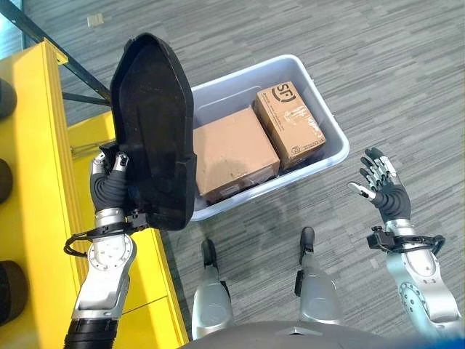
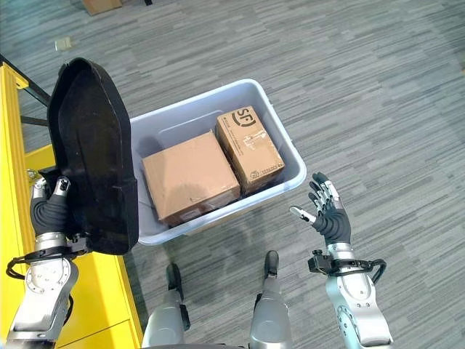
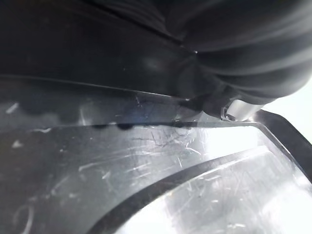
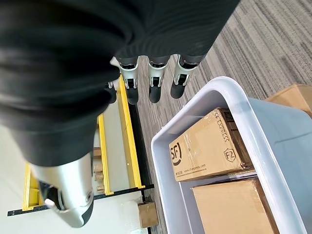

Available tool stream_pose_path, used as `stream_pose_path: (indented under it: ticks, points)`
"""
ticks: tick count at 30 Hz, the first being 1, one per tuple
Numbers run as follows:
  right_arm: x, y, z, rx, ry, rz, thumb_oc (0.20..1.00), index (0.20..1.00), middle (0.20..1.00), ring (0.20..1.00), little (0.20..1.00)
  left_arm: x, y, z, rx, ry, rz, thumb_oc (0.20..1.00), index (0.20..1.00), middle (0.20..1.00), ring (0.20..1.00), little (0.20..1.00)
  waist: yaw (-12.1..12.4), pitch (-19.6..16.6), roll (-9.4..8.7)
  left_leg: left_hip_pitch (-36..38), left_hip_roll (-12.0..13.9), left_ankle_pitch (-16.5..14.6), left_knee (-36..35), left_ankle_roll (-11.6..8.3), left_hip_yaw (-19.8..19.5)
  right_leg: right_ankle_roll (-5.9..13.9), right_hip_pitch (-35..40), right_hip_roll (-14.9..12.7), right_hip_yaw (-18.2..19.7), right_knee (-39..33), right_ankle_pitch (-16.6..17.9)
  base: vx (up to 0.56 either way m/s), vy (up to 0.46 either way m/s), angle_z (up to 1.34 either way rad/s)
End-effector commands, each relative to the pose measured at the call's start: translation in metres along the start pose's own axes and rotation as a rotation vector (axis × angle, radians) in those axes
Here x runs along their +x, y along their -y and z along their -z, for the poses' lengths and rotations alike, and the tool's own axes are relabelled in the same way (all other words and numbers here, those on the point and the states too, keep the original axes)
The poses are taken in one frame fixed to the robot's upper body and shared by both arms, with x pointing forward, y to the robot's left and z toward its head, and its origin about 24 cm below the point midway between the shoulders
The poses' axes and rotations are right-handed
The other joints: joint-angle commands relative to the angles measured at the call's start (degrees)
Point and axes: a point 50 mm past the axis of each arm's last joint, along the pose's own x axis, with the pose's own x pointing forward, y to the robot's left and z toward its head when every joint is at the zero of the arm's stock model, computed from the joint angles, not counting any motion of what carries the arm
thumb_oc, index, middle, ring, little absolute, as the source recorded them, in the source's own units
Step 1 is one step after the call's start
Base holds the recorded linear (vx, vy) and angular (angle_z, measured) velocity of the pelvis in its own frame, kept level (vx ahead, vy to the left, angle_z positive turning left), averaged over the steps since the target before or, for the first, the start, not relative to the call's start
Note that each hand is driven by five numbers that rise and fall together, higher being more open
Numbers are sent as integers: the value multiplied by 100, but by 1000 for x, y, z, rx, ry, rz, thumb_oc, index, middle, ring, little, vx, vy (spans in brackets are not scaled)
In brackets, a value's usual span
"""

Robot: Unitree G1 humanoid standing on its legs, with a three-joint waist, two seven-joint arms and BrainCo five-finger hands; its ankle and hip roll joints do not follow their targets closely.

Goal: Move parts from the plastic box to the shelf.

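Observation:
My left hand is shut on a large black moulded plastic part, holding it upright between the yellow shelf and the plastic box. Its scratched glossy surface lies right against the left wrist camera. The pale box stands on a cardboard carton, with a large cardboard carton and a smaller carton inside. My right hand hovers open, fingers spread, off the box's near right corner and touches nothing. Its straight fingers point past the box rim.
Dark rounded parts rest on the yellow shelf at the far left. A black shelf bar runs diagonally behind the held part. A small cardboard box stands on the grey carpet far off.

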Motion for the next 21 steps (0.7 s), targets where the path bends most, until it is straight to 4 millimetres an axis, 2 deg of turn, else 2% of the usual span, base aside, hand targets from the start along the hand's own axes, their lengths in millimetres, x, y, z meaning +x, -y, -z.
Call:
stream_pose_path:
  ticks: [1, 4, 5, 6, 8, 9, 10, 13, 14, 15, 16, 17, 18, 19, 20, 21]
  points:
    - [4, 4, -16, 22, 90, 0, 1000, 1000, 1000, 1000, 1000, 10, -2, -31, -56, 163, 71, 200, 200, 200, 200, 200, -68, -249, -99, 289, 149, -438, 416, 238, 153, 117, 317, -429, 196, 1293, -1600, -19, -129, 9]
    - [4, 2, -15, 13, 73, -38, 1000, 1000, 1000, 1000, 1000, -4, 5, -16, -130, 61, 143, 200, 200, 200, 200, 200, -30, -375, -24, 483, 315, -355, 426, 228, 59, 11, 411, -280, 159, 1814, -2013, -28, -130, 7]
    - [4, 2, -15, 13, 73, -39, 1000, 1000, 1000, 1000, 1000, -4, 5, -16, -130, 62, 142, 200, 200, 200, 200, 200, -30, -382, -16, 463, 324, -338, 423, 228, 56, 4, 394, -270, 158, 1808, -1995, -53, -143, 11]
    - [8, -2, -17, 10, 84, -73, 1000, 1000, 1000, 1000, 1000, -10, 3, -15, -158, 37, 150, 200, 200, 200, 200, 200, 18, -396, 23, 562, 437, -248, 450, 232, -24, -105, 367, -161, 179, 2161, -2246, -63, -144, 5]
    - [13, -8, -21, 9, 97, -112, 1000, 1000, 1000, 1000, 1000, -17, -2, -13, -151, 14, 149, 200, 200, 200, 200, 200, 91, -414, 45, 650, 589, -118, 438, 241, -118, -234, 290, 18, 241, 2484, -2460, -88, -199, 3]
    - [18, -14, -26, 0, 119, -154, 1000, 1000, 1000, 1000, 1000, -19, -5, -15, -154, 18, 131, 200, 200, 200, 200, 200, 168, -410, 75, 647, 717, 112, 446, 216, -190, -334, 252, 151, 226, 2626, -2557, -102, -211, -1]
    - [20, -15, -28, -4, 126, -165, 1000, 1000, 1000, 1000, 1000, -21, -5, -14, -154, 12, 134, 200, 200, 200, 200, 200, 201, -405, 69, 644, 755, 212, 468, 215, -237, -390, 259, 209, 214, 2678, -2652, -135, -245, -7]
    - [27, -22, -34, -27, 151, -224, 1000, 1000, 1000, 1000, 1000, -24, -5, -15, -162, 13, 128, 200, 200, 200, 200, 200, 417, -338, 147, 384, 849, 1126, 441, 101, -566, -633, 280, 462, -53, 2733, -2769, -146, -199, 3]
    - [27, -22, -34, -27, 152, -224, 1000, 1000, 1000, 1000, 1000, -24, -5, -15, -162, 13, 128, 200, 200, 200, 200, 200, 412, -345, 155, 371, 857, 1130, 441, 99, -576, -635, 278, 470, -61, 2722, -2762, -155, -183, 30]
    - [29, -21, -37, -36, 160, -222, 1000, 1000, 1000, 1000, 1000, -23, -4, -15, -170, 15, 122, 200, 200, 200, 200, 200, 462, -283, 93, 217, 747, 1207, 531, 155, -487, -703, 370, 438, -233, 2652, -2788, -230, -392, 53]
    - [30, -18, -40, -61, 174, -212, 1000, 1000, 1000, 1000, 1000, -19, 0, -15, -192, 22, 122, 200, 200, 200, 200, 200, 471, -256, -93, -17, 487, 643, 1393, 249, -169, -802, 460, 332, -479, 2511, -2823, -331, -520, 102]
    - [31, -17, -41, -68, 177, -208, 1000, 1000, 1000, 1000, 1000, -18, 1, -15, -200, 23, 123, 200, 200, 200, 200, 200, 503, -271, -127, -74, 290, 312, 1833, 336, -158, -853, 454, 323, -589, 2410, -2742, -324, -496, 137]
    - [31, -17, -41, -69, 179, -203, 1000, 1000, 1000, 1000, 1000, -17, 2, -16, -204, 32, 127, 200, 200, 200, 200, 200, 501, -271, -164, -140, 83, -210, 2458, 421, -115, -875, 486, 274, -738, 2357, -2692, -177, -223, 114]
    - [31, -17, -41, -69, 179, -203, 1000, 1000, 1000, 1000, 1000, -17, 2, -16, -204, 32, 127, 200, 200, 200, 200, 200, 494, -273, -158, -158, 88, -227, 2485, 423, -128, -873, 485, 276, -747, 2361, -2695, -212, -239, 113]
    - [28, -14, -38, -59, 169, -187, 1000, 1000, 1000, 1000, 1000, -16, 4, -18, -195, 42, 136, 200, 200, 200, 200, 200, 449, -344, -172, -15, -53, -801, 3145, 546, 101, -988, 473, 260, -1056, 2309, -2688, -185, -206, 107]
    - [25, -13, -34, -45, 152, -180, 1000, 1000, 1000, 1000, 1000, -16, 6, -19, -195, 49, 142, 200, 200, 200, 200, 200, 405, -377, -167, 122, -81, -996, 3568, 573, 215, -1048, 455, 257, -1230, 2348, -2695, -238, -244, 114]
